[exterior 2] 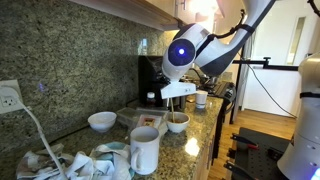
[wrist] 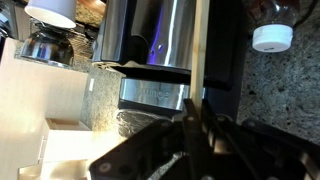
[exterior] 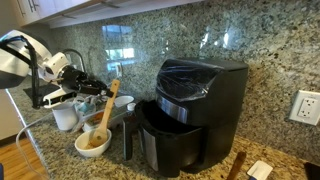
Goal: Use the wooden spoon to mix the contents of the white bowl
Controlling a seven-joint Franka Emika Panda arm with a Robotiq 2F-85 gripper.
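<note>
The end effector (exterior: 103,91) is clamped on the spoon (exterior: 108,106) handle, holding it steeply tilted so the head reaches the contents (exterior: 94,139) of the bowl (exterior: 80,147).

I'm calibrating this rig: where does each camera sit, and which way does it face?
Exterior view: near the counter's end, facing the air fryer; the arm reaches over the white bowl.
Exterior view: opposite end, behind a mug, facing back at the arm.
Wrist view: looks past the gripper along the wooden spoon.
Both exterior views share the white bowl.
</note>
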